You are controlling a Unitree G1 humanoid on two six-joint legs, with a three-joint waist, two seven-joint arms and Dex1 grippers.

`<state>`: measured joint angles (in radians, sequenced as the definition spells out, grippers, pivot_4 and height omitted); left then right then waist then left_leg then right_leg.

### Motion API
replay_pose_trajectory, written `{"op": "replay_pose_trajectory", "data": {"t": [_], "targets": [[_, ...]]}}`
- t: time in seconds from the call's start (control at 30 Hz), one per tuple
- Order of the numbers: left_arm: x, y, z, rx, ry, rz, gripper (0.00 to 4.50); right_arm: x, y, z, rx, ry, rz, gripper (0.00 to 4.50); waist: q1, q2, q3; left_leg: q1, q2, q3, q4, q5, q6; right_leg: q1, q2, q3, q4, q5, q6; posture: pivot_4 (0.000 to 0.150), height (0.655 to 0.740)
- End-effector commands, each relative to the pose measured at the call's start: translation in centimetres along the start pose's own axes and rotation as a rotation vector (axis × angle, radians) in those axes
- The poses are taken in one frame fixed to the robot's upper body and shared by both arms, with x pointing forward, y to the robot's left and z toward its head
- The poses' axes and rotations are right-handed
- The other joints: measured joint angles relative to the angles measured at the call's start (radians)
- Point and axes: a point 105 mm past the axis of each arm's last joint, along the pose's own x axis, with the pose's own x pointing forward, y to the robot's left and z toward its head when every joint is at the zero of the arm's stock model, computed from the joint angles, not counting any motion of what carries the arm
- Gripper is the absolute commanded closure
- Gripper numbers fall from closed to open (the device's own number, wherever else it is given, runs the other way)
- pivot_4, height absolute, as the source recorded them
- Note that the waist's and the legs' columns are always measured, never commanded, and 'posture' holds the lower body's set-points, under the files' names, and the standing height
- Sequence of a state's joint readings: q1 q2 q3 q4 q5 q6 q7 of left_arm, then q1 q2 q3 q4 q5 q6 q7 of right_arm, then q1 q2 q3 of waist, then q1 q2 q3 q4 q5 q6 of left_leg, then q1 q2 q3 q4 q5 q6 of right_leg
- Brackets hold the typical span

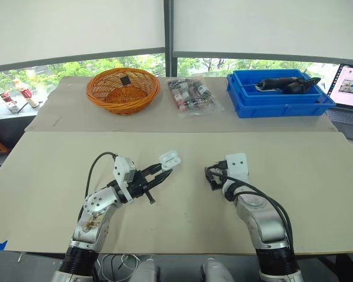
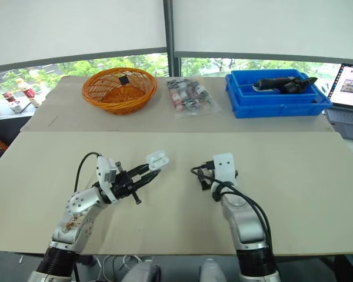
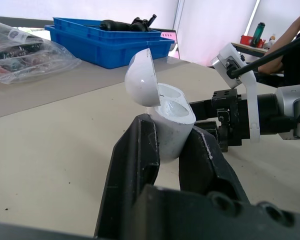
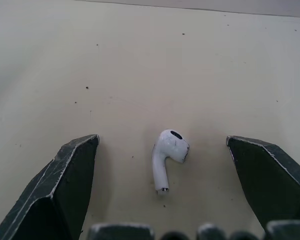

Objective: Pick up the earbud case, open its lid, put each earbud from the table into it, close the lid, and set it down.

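Earbud case (image 3: 169,116): lid open, clamped in left gripper (image 3: 170,135). Earbud (image 4: 167,152): on desk (image 4: 140,60), inside wide right gripper (image 4: 161,140); loading, closing remain.

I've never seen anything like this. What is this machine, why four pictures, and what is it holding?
It is a humanoid robot with two arms, each ending in a two-fingered gripper. The two wide pictures come from cameras on its head, looking down at a table; the other two from cameras on its wrists. The left gripper clamps a white earbud case, its lid open. The right gripper is open, its fingers either side of an earbud lying on the table. Further back stand a basket, a plastic bag and a blue bin.
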<state>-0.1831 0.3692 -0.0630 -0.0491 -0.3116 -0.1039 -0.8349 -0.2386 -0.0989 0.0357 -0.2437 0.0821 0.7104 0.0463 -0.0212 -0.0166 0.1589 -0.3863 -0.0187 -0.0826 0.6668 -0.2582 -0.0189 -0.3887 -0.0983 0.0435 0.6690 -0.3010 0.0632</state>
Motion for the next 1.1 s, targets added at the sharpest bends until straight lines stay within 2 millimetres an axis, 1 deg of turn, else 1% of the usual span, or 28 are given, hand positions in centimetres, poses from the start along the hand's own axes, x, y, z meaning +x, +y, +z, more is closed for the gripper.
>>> {"op": "replay_pose_trajectory", "data": {"t": [0.03, 0.07, 0.23, 0.27, 0.37, 0.4, 0.5, 0.7, 0.77, 0.83, 0.9, 0.97, 1.03, 1.07, 1.1], "targets": [[0.1, -0.3, 0.9, 0.031, -0.019, -0.012, 3.97, 0.1, -0.2, -1.5, 0.034, 0.071, -0.019, 0.52, 0.000, 0.000, 0.000, 0.000, 0.000, 0.000, 0.000, 0.000, 0.000, 0.000, 0.000, 0.000, 0.000, 0.000, 0.000, 0.150, 0.7400], [0.1, -0.3, 0.8, 0.030, -0.018, -0.013, 3.97, 0.1, -0.2, -1.6, 0.036, 0.077, -0.022, 0.76, 0.000, 0.000, 0.000, 0.000, 0.000, 0.000, 0.000, 0.000, 0.000, 0.000, 0.000, 0.000, 0.000, 0.000, 0.000, 0.150, 0.7400], [0.1, -0.5, 0.7, 0.030, -0.012, -0.015, 3.97, 0.3, -0.4, -1.7, 0.025, 0.091, -0.035, 2.58, -0.003, 0.000, -0.001, 0.001, 0.000, 0.000, -0.001, 0.000, 0.000, 0.000, 0.000, 0.000, 0.000, 0.000, 0.000, 0.150, 0.7400], [0.1, -0.5, 0.6, 0.030, -0.011, -0.015, 3.97, 0.3, -0.4, -1.8, 0.033, 0.096, -0.033, 2.89, -0.004, 0.000, -0.001, 0.001, 0.000, 0.000, -0.001, 0.000, 0.000, 0.000, 0.000, 0.000, 0.000, 0.000, 0.000, 0.150, 0.7400], [0.0, -0.7, 0.5, 0.027, -0.007, -0.013, 3.97, 0.3, -0.1, -1.3, -0.008, 0.081, -0.006, 3.93, -0.011, 0.000, -0.001, 0.001, 0.000, 0.000, -0.001, 0.000, 0.000, 0.000, 0.000, 0.000, 0.000, 0.000, 0.000, 0.150, 0.7400], [-0.1, -0.7, 0.5, 0.026, -0.007, -0.012, 3.97, 0.2, 0.0, -1.2, -0.021, 0.077, 0.005, 4.16, -0.014, 0.000, -0.001, 0.001, 0.000, 0.000, -0.002, 0.000, 0.000, 0.000, 0.000, 0.000, 0.000, 0.000, 0.000, 0.150, 0.7400], [-0.1, -1.0, 0.4, 0.025, -0.007, -0.011, 3.97, 0.0, 0.2, -0.9, -0.053, 0.066, 0.044, 4.17, -0.020, 0.000, -0.001, 0.002, 0.000, 0.000, -0.002, 0.000, 0.000, 0.000, 0.000, 0.000, 0.000, 0.000, 0.000, 0.150, 0.7400], [-0.2, -1.1, 0.4, 0.022, -0.007, -0.005, 3.97, -0.9, 1.2, 1.0, -0.163, -0.015, 0.207, 4.17, -0.021, 0.000, -0.001, 0.001, 0.001, 0.000, -0.002, 0.000, 0.000, 0.000, 0.001, 0.000, 0.000, 0.000, 0.000, 0.150, 0.7400], [-0.2, -1.2, 0.5, 0.021, -0.007, -0.005, 3.97, -1.8, 2.1, 2.1, -0.249, -0.067, 0.338, 4.17, -0.021, 0.001, -0.001, 0.001, 0.001, 0.000, -0.003, 0.000, 0.000, 0.000, 0.001, 0.000, 0.000, 0.000, 0.000, 0.150, 0.7400], [-0.3, -1.3, 0.6, 0.019, -0.006, -0.005, 3.97, -3.5, 3.0, 3.2, -0.316, -0.141, 0.536, 4.17, -0.019, 0.001, -0.001, 0.000, 0.000, 0.000, -0.003, 0.000, 0.000, 0.000, 0.001, 0.000, -0.003, 0.000, 0.000, 0.150, 0.7400], [-0.5, -1.4, 0.6, 0.017, -0.002, -0.003, 3.97, -5.9, 3.7, 3.9, -0.377, -0.191, 0.744, 4.17, -0.018, 0.001, -0.001, 0.000, 0.000, 0.000, -0.003, 0.000, 0.001, 0.000, 0.000, 0.000, -0.004, 0.000, 0.000, 0.150, 0.7400], [-0.7, -1.5, 0.7, 0.015, 0.002, -0.001, 3.97, -8.4, 3.2, 3.3, -0.441, -0.105, 0.950, 4.17, -0.016, 0.000, -0.001, -0.001, 0.000, 0.000, -0.002, 0.000, 0.001, 0.001, 0.000, 0.000, -0.005, 0.000, 0.000, 0.150, 0.7400], [-0.9, -1.7, 0.8, 0.015, 0.006, -0.001, 3.97, -9.8, 2.0, 2.9, -0.505, -0.025, 1.050, 4.17, -0.012, 0.000, 0.000, -0.001, 0.000, 0.000, -0.002, 0.000, 0.001, 0.002, 0.000, -0.001, -0.005, 0.000, 0.000, 0.150, 0.7400], [-1.1, -1.8, 0.8, 0.015, 0.011, -0.002, 3.97, -10.3, 0.9, 2.6, -0.573, 0.012, 1.081, 4.17, -0.010, 0.000, 0.000, 0.000, 0.000, 0.000, -0.002, 0.000, 0.001, 0.002, 0.000, -0.001, -0.006, 0.000, 0.000, 0.150, 0.7400], [-1.3, -1.8, 0.7, 0.015, 0.016, -0.001, 3.97, -10.7, -0.6, 2.0, -0.691, 0.056, 1.116, 4.17, -0.007, 0.000, 0.000, 0.000, 0.000, 0.001, -0.002, 0.000, 0.001, 0.002, 0.000, 0.000, -0.006, 0.000, 0.000, 0.150, 0.7400]]}}
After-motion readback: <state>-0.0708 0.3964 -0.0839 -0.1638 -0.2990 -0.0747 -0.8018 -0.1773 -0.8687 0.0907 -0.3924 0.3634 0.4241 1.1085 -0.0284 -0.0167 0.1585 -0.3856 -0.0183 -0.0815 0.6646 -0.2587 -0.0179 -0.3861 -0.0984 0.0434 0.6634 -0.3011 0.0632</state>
